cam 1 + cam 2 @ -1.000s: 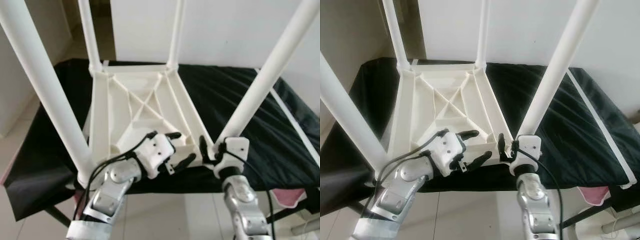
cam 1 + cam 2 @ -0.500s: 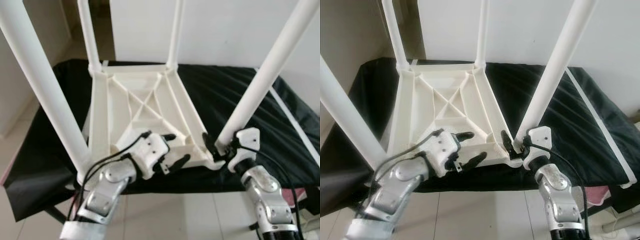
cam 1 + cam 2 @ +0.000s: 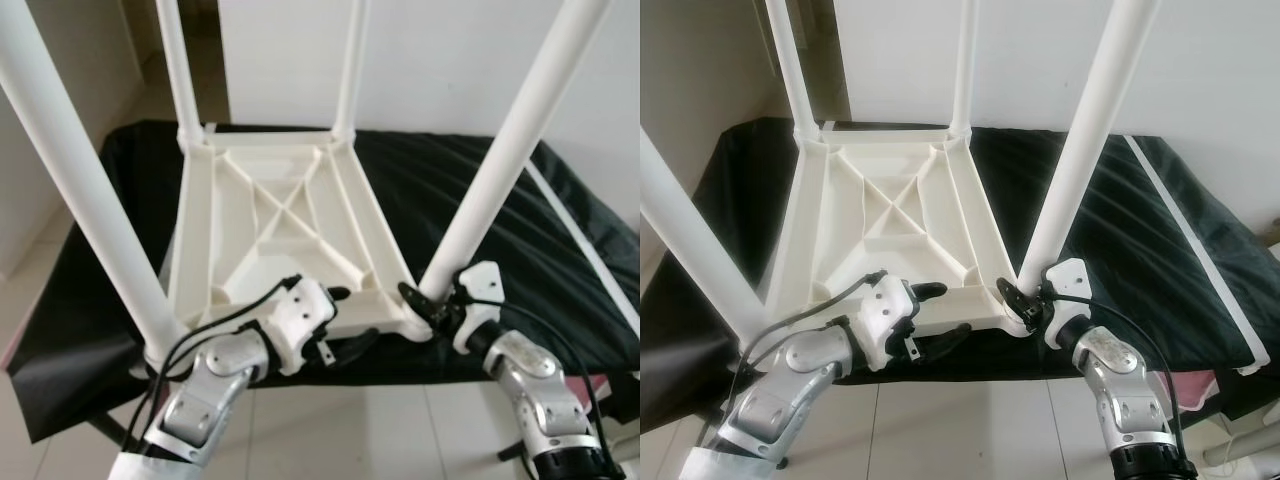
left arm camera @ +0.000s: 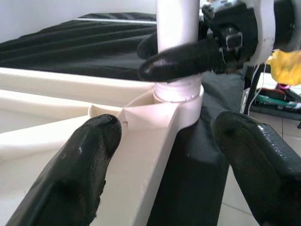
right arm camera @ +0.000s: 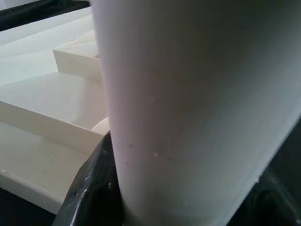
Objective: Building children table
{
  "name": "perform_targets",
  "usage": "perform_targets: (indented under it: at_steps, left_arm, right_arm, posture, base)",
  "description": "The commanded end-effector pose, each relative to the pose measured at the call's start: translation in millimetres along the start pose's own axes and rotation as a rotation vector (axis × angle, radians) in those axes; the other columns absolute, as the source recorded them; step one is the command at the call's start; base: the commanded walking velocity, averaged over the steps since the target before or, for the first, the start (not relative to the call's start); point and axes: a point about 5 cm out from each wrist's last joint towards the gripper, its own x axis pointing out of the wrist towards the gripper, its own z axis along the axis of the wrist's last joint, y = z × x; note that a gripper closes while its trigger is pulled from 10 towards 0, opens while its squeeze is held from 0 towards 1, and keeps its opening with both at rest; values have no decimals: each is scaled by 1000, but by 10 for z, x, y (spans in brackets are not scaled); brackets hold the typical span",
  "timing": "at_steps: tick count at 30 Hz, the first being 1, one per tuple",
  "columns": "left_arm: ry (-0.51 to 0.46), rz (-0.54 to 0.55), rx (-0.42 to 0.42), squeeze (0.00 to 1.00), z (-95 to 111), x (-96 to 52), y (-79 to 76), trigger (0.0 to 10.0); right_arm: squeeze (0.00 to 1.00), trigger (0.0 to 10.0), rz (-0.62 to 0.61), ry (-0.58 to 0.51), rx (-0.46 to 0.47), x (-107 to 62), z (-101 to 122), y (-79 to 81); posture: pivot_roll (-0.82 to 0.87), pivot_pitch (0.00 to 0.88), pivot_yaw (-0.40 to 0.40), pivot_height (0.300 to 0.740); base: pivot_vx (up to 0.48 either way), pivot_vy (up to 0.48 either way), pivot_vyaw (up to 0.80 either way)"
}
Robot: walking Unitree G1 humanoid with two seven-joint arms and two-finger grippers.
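White table [image 3: 280, 220] (upturned), right gripper [image 3: 1025, 300] jaws clasping near leg [image 3: 505, 150], left gripper [image 3: 340, 320] jaws spread astride rim

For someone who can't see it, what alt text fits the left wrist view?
Two open black fingers straddle the rim of an upturned white plastic table, while the right gripper clasps the white tube leg at its corner socket, over a black cloth.

White table [image 3: 280, 215] (black cloth [image 3: 500, 210] beneath)
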Motion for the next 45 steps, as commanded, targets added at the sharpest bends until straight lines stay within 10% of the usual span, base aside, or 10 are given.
perform_targets:
  at_steps: [1,3,4,5,6,16,35,45]
  left_arm:
    - [10,-146,-1,0,-12,12,-108,10000]
    - [10,-146,-1,0,-12,12,-108,10000]
    - [24,-146,-6,0,-36,10,-113,10000]
    - [24,-146,-6,0,-36,10,-113,10000]
    - [36,-148,-6,0,-61,9,-121,10000]
    - [22,-32,4,0,-66,63,-5,10000]
    - [46,109,53,0,-108,76,181,10000]
    - [24,56,26,0,-113,92,123,10000]
  right_arm:
    - [0,0,6,43,6,-26,-82,-8]
    - [0,0,6,43,6,-26,-82,-8]
    - [0,6784,-3,47,22,-38,-95,-22]
    - [0,6784,-3,47,22,-38,-95,-22]
    - [0,10000,-22,49,39,-53,-108,-43]
    - [0,10000,-160,45,54,-148,-156,-84]
    - [0,10000,-876,58,151,-300,-369,100]
    - [0,10000,-848,19,172,-186,-302,277]
  posture:
    - [5,6,-61,740]
    - [5,6,-61,740]
    - [2,4,-60,740]
    - [2,4,-60,740]
    - [-3,3,-57,740]
    - [-25,0,-50,740]
    - [-38,0,-42,740]
    - [-45,0,-48,740]
  base:
    - [0,0,0]
    - [0,0,0]
    - [0,0,0]
    - [0,0,0]
    - [0,0,0]
    - [0,0,0]
    - [0,0,0]
    - [0,0,0]
